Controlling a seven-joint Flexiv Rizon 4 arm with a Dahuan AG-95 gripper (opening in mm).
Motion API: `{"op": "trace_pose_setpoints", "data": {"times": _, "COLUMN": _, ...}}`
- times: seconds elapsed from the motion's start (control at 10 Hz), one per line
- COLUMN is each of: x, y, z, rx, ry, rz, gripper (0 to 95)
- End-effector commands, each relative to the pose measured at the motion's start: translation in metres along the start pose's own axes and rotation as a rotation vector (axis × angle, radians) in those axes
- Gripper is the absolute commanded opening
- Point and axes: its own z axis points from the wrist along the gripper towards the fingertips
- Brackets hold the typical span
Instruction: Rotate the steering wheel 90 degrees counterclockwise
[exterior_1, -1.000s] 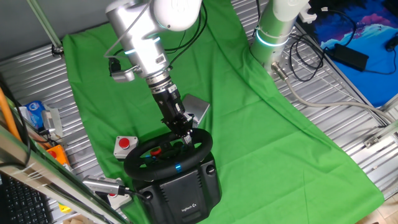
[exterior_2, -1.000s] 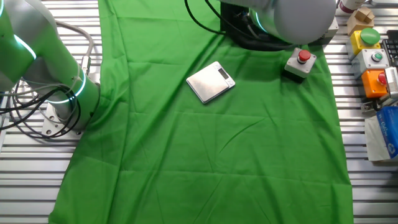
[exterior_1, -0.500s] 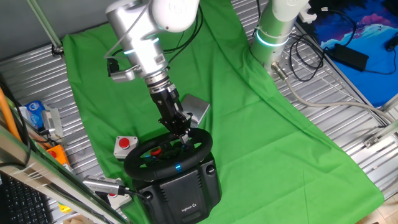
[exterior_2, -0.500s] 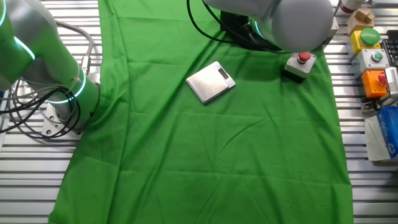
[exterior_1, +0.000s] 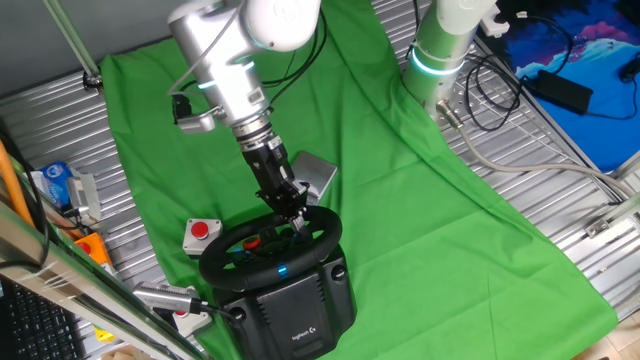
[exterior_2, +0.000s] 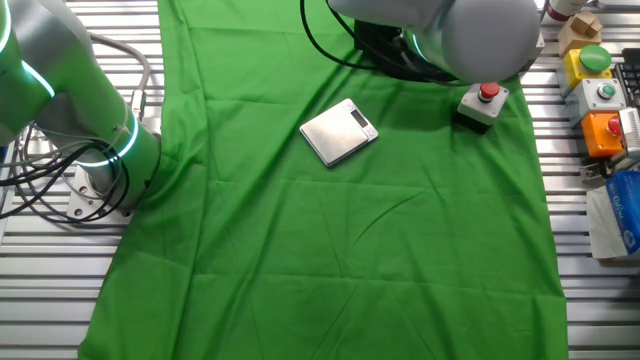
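The robot's black two-finger gripper (exterior_1: 297, 222) reaches down at a slant over the far right part of the rim of the black round-rimmed steering wheel (exterior_1: 270, 252). Its fingertips sit inside the rim, at the right side of the hub, but whether they are spread or closed cannot be made out. The wheel sits tilted on a boxy black base with a small white logo (exterior_1: 296, 304), at the near edge of a green cloth (exterior_1: 420, 200) spread over a ribbed metal table (exterior_1: 560, 170). A blue light glows on the near part of the rim, with a red dial behind it on the hub.

Just left of the wheel is a small red push button on a white box (exterior_1: 200, 233). Just behind the gripper lies a flat grey metallic box (exterior_1: 316, 176). In the other fixed view the wheel is hidden behind the silver arm (exterior_2: 470, 30); the grey box and the red button lie apart on the cloth.
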Motion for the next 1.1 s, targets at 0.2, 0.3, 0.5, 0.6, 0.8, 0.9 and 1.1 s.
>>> {"op": "trace_pose_setpoints", "data": {"times": 0.2, "x": 0.001, "y": 0.004, "z": -0.011, "rx": -0.001, "ry": 0.013, "rz": 0.009, "gripper": 0.0}}
{"op": "trace_pose_setpoints", "data": {"times": 0.3, "x": 0.001, "y": 0.004, "z": -0.011, "rx": -0.007, "ry": 0.015, "rz": 0.023, "gripper": 0.0}}
{"op": "trace_pose_setpoints", "data": {"times": 0.5, "x": 0.000, "y": 0.016, "z": -0.011, "rx": -0.011, "ry": 0.009, "rz": 0.101, "gripper": 0.0}}
{"op": "trace_pose_setpoints", "data": {"times": 0.6, "x": -0.003, "y": 0.028, "z": -0.009, "rx": -0.008, "ry": 0.010, "rz": 0.148, "gripper": 0.0}}
{"op": "trace_pose_setpoints", "data": {"times": 0.8, "x": -0.005, "y": 0.038, "z": -0.006, "rx": -0.004, "ry": 0.013, "rz": 0.177, "gripper": 0.0}}
{"op": "trace_pose_setpoints", "data": {"times": 0.9, "x": -0.005, "y": 0.038, "z": -0.006, "rx": -0.007, "ry": 0.011, "rz": 0.175, "gripper": 0.0}}
{"op": "trace_pose_setpoints", "data": {"times": 1.1, "x": -0.004, "y": 0.038, "z": -0.006, "rx": -0.009, "ry": 0.011, "rz": 0.183, "gripper": 0.0}}
